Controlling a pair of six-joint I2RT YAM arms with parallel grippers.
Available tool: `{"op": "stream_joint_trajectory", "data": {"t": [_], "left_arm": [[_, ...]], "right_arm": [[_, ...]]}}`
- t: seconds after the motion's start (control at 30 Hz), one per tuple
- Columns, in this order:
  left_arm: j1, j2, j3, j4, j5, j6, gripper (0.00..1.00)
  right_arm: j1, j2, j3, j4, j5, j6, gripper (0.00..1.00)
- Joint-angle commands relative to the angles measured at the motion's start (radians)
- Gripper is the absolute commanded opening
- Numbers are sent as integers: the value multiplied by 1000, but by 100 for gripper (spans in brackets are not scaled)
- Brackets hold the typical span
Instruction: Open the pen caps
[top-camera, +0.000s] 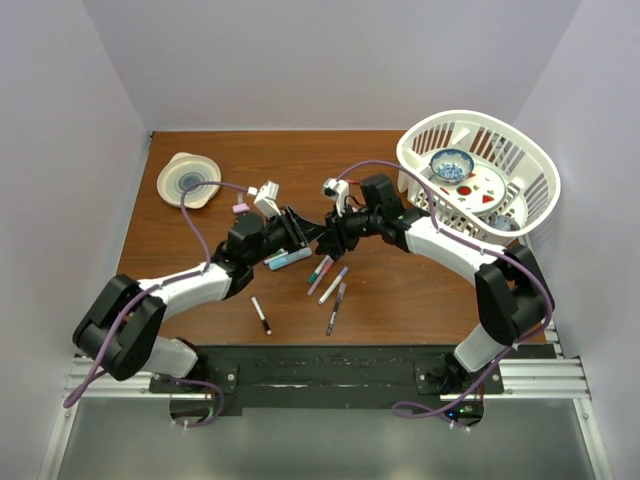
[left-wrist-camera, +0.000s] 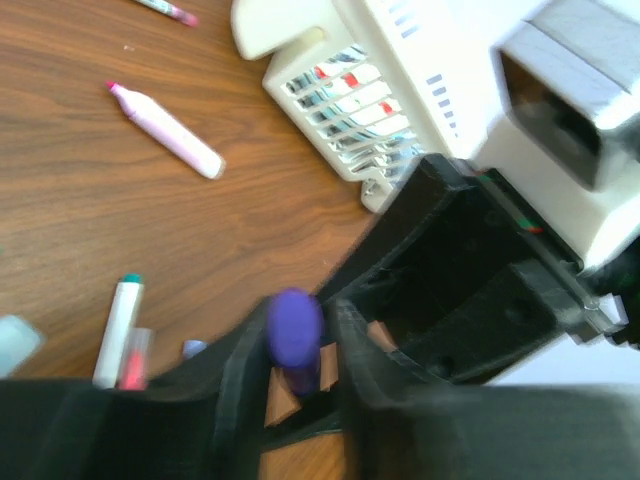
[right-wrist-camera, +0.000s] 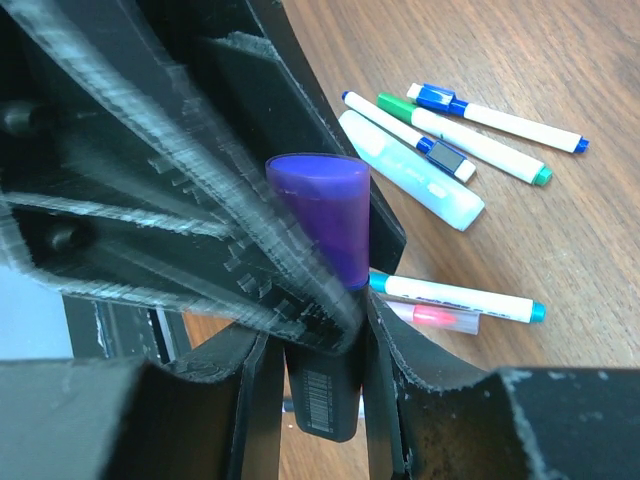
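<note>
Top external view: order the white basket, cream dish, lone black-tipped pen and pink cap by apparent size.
1. white basket
2. cream dish
3. lone black-tipped pen
4. pink cap
No two look close in size, so the order is clear.

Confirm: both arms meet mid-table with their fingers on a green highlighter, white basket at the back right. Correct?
Not quite. The highlighter is purple, not green; the right wrist view shows its purple end plainly. The rest holds: the left fingers and the right fingers both close on it mid-table, and the white basket sits at the back right.
</note>
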Motion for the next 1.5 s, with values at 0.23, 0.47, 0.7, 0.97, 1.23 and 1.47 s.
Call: {"op": "stream_joint_trajectory", "data": {"t": [0.23,0.47,0.7,0.97,1.23,1.47], "left_arm": [[181,-84,109,-60,-43,11,0],[469,-108,199,-184,-17,10,0],[515,-110,100,-310,-55,101,0],[535,45,24,-344,-172,38,0],[536,203,79,-306,-222,-2,7],[541,234,131,-325,-290,4,50]], "right_arm": [[15,12,-54,120,-90,80,0],[86,66,-19,59,-49,22,0],[55,14,23,-44,172,-127,0],[-91,-17,-2,-18,166,-106,0],[-118,-15,-8,-7,160,-92,0],[-147,-9,-9,-4,226,-92,0]]}}
